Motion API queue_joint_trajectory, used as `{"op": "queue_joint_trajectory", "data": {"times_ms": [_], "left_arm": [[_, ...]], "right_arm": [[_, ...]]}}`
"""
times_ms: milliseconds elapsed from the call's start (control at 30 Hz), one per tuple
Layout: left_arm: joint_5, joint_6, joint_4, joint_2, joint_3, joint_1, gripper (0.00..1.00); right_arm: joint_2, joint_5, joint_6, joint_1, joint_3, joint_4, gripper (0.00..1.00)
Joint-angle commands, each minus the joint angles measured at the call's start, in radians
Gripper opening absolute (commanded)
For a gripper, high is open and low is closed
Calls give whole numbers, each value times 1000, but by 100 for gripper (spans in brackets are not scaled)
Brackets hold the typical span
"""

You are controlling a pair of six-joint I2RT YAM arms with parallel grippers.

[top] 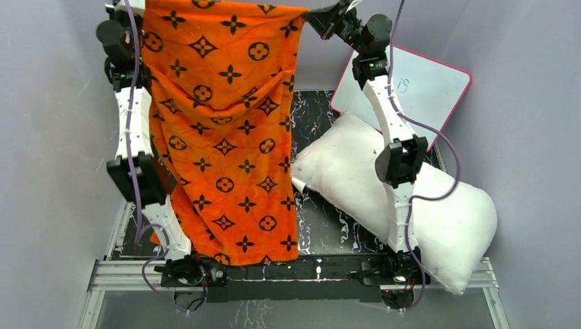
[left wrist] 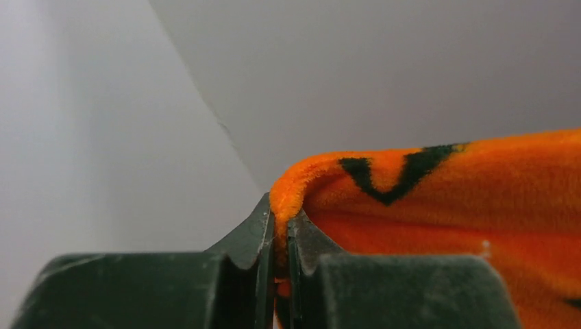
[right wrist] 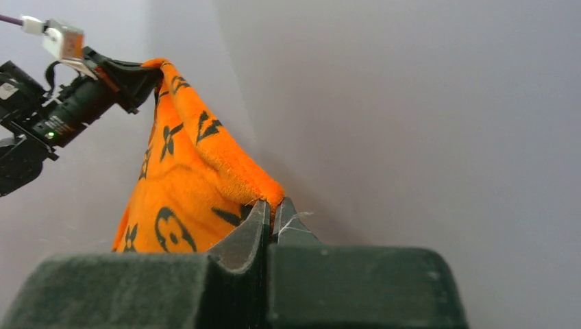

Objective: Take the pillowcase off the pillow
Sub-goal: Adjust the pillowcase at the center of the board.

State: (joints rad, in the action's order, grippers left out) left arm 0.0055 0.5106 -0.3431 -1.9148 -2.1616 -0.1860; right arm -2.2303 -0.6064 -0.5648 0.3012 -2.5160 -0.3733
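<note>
Orange monogrammed pillowcase hangs spread; bare white pillow lies beside.

Top view: overhead from behind, facing down. Wrist views: very near; all three share pillowcase.

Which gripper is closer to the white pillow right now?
Right. The right gripper holds one pillowcase corner, raised beyond the pillow; the left gripper holds the other corner, farther left.
</note>
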Motion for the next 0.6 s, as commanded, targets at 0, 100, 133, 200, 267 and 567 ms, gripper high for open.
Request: {"op": "queue_joint_trajectory", "data": {"times_ms": [0,100,133,200,267,567], "left_arm": [[163,-262,-134,-225,-105,-40,0],[184,-320,-221,-342,-141,-53,0],[193,-340,-225,-379,-174,-57,0],[215,-374,-213,-453,-254,-60,0],[229,-395,-212,-494,-288,-61,0],[282,-430,-238,-419,-147,-89,0]], "right_arm": [[-165,58,-24,-83,-53,-121,0],[-206,80,38,-98,0,-131,0],[-214,88,54,-101,7,-130,0],[-228,104,86,-103,10,-125,0],[-239,109,101,-105,2,-124,0],[-168,63,103,-109,96,-129,0]]}}
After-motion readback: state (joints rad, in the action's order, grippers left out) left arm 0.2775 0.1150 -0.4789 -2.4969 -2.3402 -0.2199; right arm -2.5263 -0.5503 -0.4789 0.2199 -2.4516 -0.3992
